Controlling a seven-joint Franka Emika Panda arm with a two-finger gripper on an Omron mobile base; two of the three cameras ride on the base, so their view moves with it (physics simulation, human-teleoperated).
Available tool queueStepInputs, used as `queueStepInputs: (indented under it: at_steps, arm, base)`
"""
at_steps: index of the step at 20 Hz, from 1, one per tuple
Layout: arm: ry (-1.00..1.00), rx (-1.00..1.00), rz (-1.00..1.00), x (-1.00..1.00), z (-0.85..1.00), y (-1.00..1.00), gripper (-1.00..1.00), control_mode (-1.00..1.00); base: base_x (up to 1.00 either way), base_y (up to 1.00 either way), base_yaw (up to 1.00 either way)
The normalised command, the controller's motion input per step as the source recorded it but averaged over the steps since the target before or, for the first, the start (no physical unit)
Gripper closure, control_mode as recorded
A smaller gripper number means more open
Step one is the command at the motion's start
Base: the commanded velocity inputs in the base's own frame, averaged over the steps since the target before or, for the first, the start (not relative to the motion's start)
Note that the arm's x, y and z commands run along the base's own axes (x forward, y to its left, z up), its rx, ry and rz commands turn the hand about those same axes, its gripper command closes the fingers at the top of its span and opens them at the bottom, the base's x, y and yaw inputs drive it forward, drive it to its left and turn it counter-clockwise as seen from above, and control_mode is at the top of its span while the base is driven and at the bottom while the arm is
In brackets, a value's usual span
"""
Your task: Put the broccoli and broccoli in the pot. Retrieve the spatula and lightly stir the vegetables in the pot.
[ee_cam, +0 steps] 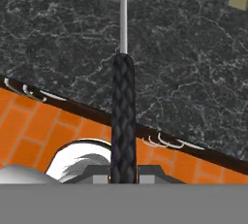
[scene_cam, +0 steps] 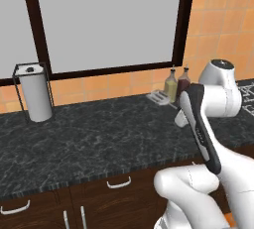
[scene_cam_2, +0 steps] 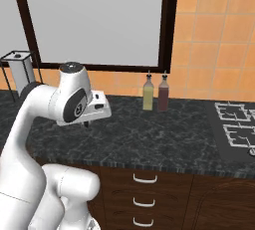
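Hand view: spatula (ee_cam: 122, 116) clamped in hand (ee_cam: 123, 177).

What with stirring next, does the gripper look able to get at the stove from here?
Probably not from here. The gripper, shut on the spatula, hangs over the counter left of the bottles; the stove lies far right. Nothing blocks the way, but it looks a long stretch.

Spatula (ee_cam: 122, 97) held lengthwise above dark marbled counter: black textured handle running up the hand view, thin silver neck beyond, pale head (only its near edge visible) at top.
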Motion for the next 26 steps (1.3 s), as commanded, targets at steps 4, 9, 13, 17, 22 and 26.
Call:
queueStepInputs:
  at_steps: [4, 9, 13, 17, 22, 26]
  arm:
    - [0.00, 0.00, 0.00, -0.69, 0.93, 0.02, 1.00, -1.00]
    - [-0.02, 0.00, 0.02, -0.64, 0.98, 0.05, 1.00, -1.00]
    - [-0.06, -0.01, 0.08, -0.45, 0.40, 0.54, 1.00, -1.00]
    - [0.00, -0.02, 0.01, -0.12, -0.07, 0.39, 1.00, -1.00]
    - [0.00, 0.00, 0.02, 0.09, -0.24, 0.23, 1.00, -1.00]
    - [0.01, 0.00, 0.05, 0.06, -0.08, 0.07, 1.00, -1.00]
  base:
    - [0.00, 0.00, 0.00]
    - [0.00, 0.00, 0.00]
    - [0.00, 0.00, 0.00]
    - [0.00, 0.00, 0.00]
    - [0.00, 0.00, 0.00]
    - [0.00, 0.00, 0.00]
